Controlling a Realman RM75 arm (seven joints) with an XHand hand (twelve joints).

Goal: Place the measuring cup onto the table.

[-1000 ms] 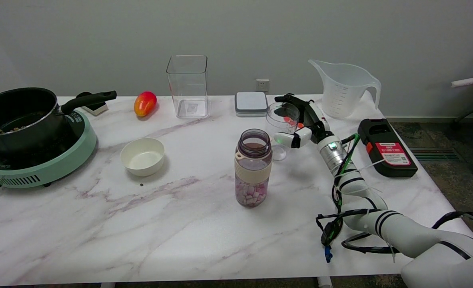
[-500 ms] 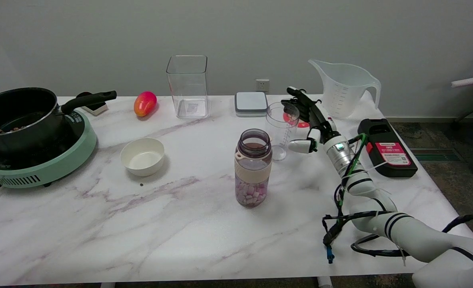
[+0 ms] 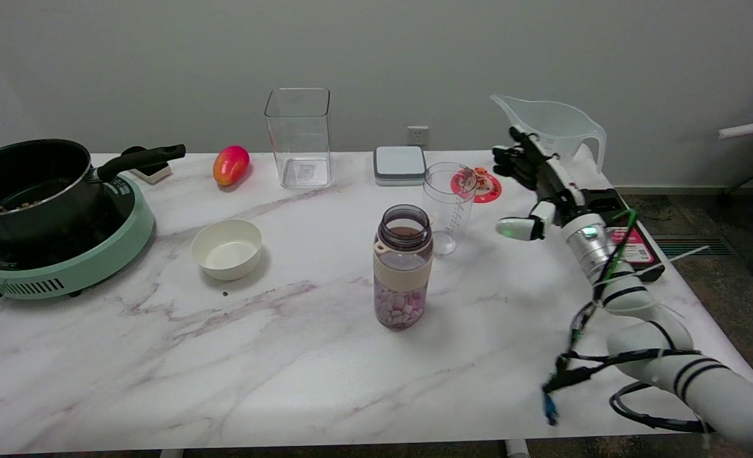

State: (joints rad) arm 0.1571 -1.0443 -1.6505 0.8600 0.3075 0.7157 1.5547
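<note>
The small clear measuring cup (image 3: 449, 205) stands upright on the marble counter (image 3: 300, 356), just behind and to the right of the pink-filled bottle (image 3: 403, 267), with nothing holding it. From the look of it, the placing is done. To the cup's right, well apart from it, the robot's right hand (image 3: 537, 191) hangs above the counter with its fingers spread and nothing in them, thumb pointing back toward the cup. The cup lies to the left of the hand across open marble, its long axis vertical, so any further move would be a matter of the hand drawing clear rather than closing in. A red coaster (image 3: 483, 186) shows on the counter just beyond the cup. The large translucent jug (image 3: 551, 137) stands behind the hand, a black case (image 3: 612, 219) partly hidden by the wrist. Farther left of the bottle sit a white bowl (image 3: 227, 248) and a dark pot (image 3: 29, 184) on its green cooker (image 3: 90, 254).
</note>
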